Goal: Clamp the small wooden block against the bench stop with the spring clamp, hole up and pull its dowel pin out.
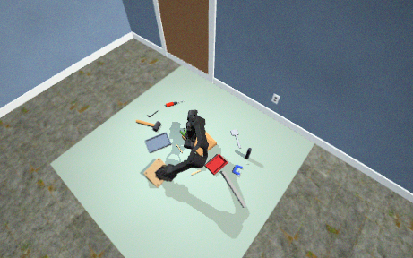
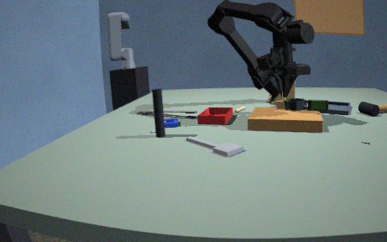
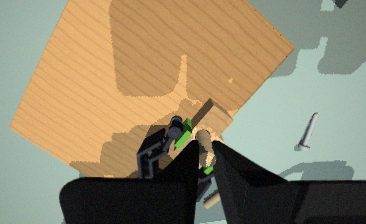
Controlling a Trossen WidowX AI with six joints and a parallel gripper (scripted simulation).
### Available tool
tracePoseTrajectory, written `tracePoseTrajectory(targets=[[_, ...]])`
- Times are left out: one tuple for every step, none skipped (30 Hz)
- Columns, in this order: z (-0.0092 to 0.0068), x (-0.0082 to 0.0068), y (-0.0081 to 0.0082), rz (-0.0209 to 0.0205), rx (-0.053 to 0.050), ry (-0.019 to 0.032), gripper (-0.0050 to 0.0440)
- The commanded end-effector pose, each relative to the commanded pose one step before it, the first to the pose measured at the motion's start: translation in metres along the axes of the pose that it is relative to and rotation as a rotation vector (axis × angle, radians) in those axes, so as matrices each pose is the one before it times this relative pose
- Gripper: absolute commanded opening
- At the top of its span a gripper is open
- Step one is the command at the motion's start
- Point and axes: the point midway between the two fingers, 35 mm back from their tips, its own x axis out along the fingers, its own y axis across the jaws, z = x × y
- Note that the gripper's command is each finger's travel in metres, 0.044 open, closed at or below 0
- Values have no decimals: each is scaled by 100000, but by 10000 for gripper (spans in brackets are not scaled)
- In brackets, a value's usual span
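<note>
The wooden board (image 1: 210, 141) (image 2: 285, 123) (image 3: 59, 105) lies under the arm. Near its edge, a pale wooden piece (image 3: 219, 121) stands close to the fingertips; whether it is the stop or the block is unclear. The spring clamp (image 2: 299, 104) (image 3: 151, 150), black with green pads, lies around the spot below the fingers, one green pad on each side. My gripper (image 2: 283, 96) (image 3: 204, 146) points down there, shut on the dowel pin (image 3: 204, 140). The fingers hide most of the block and clamp jaws, so the pin's seating and the block's tilt cannot be told.
A loose dowel (image 3: 212, 200) and a bolt (image 3: 309, 131) lie beside the board. A red tray (image 1: 216, 164) (image 2: 215, 118), a blue-grey tray (image 1: 158, 142) and a mallet (image 1: 156, 125) lie around. A black cylinder (image 2: 159, 113) stands upright near a grey spatula (image 2: 228, 149).
</note>
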Motion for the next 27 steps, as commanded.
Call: tracePoseTrajectory(targets=[[36,-104,51,128,5310,-36,0],[0,-3,0,0,1442,0,0],[0,-2,0,0,1665,0,0],[0,-4,0,0,2724,0,0],[0,-4,0,0,2613,0,0],[0,-2,0,0,1621,0,0],[0,-2,0,0,1475,0,0],[0,-3,0,0,2408,0,0],[0,0,0,0,0,0,0],[0,0,0,0,0,0,0],[0,-3,0,0,2724,0,0],[0,-3,0,0,2507,0,0],[0,-3,0,0,2792,0,0],[0,-3,0,0,3304,0,0],[0,-3,0,0,3278,0,0],[0,-3,0,0,2612,0,0],[0,-2,0,0,2395,0,0],[0,-3,0,0,2989,0,0],[0,-3,0,0,3023,0,0],[0,-3,0,0,3132,0,0],[0,-3,0,0,3088,0,0],[0,-3,0,0,3091,0,0],[0,-3,0,0,3252,0,0],[0,-3,0,0,3319,0,0],[0,-3,0,0,3328,0,0],[0,0,0,0,0,0,0],[0,0,0,0,0,0,0]])
